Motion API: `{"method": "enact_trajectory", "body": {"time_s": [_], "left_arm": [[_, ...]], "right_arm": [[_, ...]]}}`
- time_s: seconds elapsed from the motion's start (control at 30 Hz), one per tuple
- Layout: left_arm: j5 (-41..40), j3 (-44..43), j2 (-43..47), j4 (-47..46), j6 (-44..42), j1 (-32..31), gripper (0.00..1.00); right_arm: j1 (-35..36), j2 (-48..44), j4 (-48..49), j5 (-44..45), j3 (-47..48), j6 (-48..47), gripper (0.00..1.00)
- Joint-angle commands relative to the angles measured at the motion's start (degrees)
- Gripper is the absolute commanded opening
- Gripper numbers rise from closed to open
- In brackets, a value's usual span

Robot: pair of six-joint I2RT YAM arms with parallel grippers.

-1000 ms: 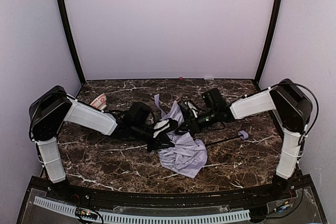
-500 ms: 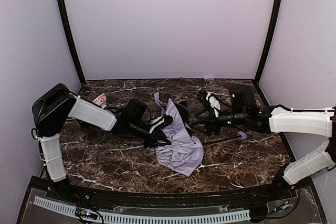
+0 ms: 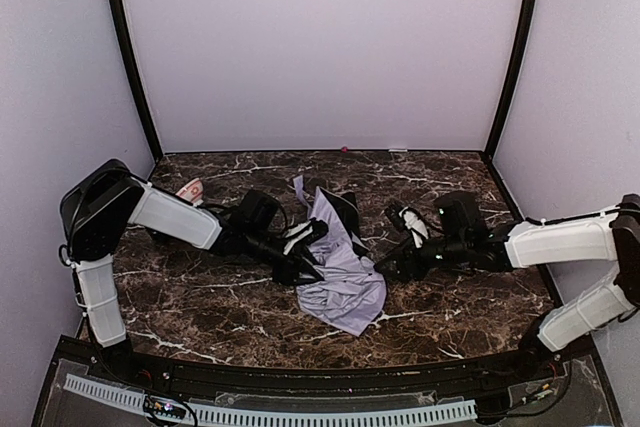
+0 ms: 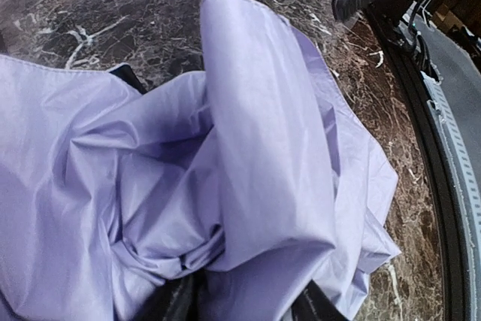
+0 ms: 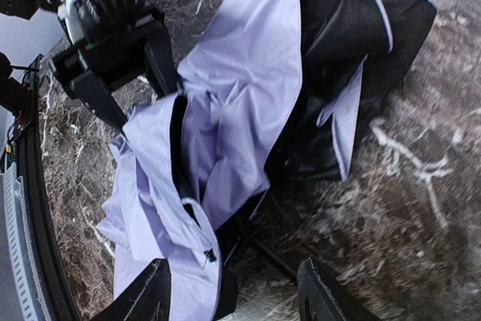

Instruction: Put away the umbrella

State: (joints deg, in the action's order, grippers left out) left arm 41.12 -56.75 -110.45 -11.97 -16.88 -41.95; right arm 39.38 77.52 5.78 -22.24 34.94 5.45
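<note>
Top external view is showing the umbrella (image 3: 340, 272) lying collapsed in the middle of the marble surface (image 3: 200, 297), with the lavender canopy all crumpled and some black underside flipped up at the far end. Both arms are reaching in low from either side, which makes sense to me, since floppy fabric wants one side pinning it while the other gathers. The left gripper (image 3: 305, 247) is sitting at the canopy's left edge. On its wrist camera the fingers (image 4: 169, 306) are standing apart with a wad of fabric bunched between them, and honestly I cannot tell if it's pinching or just resting there. The right gripper (image 3: 397, 245) is hanging just right of the canopy, fingers spread and gripping nothing, over the thin black shaft (image 5: 270, 255) that's poking out from under the cloth. I'm guessing it's going for the canopy's right edge. The canopy isn't wrapped or strapped yet, so I'm thinking there's plenty left to do. The red-patterned bowl (image 3: 187, 190) is sitting off at the back left, well apart.
</note>
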Motion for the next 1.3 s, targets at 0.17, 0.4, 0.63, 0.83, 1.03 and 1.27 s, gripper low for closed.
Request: {"method": "enact_trajectory", "body": {"time_s": [0.17, 0.4, 0.63, 0.83, 1.03, 1.27], "left_arm": [[-13.19, 1.61, 8.95, 1.24, 4.05, 0.45, 0.66], [-25.16, 4.80, 21.80, 2.58, -2.58, -5.48, 0.80], [-34.35, 8.72, 27.21, 1.52, -9.50, -19.04, 0.41], [-24.16, 10.26, 21.82, -1.19, -17.87, -24.92, 0.32], [-39.82, 7.73, 12.41, -12.69, -22.40, -24.27, 0.61], [-44.32, 6.64, 6.90, -19.62, -22.51, -24.05, 0.63]], "right_arm": [[0.44, 5.70, 13.65, -10.42, -4.28, 12.30, 0.40], [0.53, 8.90, 17.52, -11.99, -3.25, 15.76, 0.15], [0.53, 10.05, 15.64, -13.10, -1.56, 16.34, 0.00], [0.54, 8.32, 12.46, -17.77, 0.30, 15.33, 0.00], [0.82, 7.70, 11.37, -18.82, 0.26, 14.82, 0.00], [1.97, 6.07, 11.95, -19.65, -0.39, 15.20, 0.00]]}}
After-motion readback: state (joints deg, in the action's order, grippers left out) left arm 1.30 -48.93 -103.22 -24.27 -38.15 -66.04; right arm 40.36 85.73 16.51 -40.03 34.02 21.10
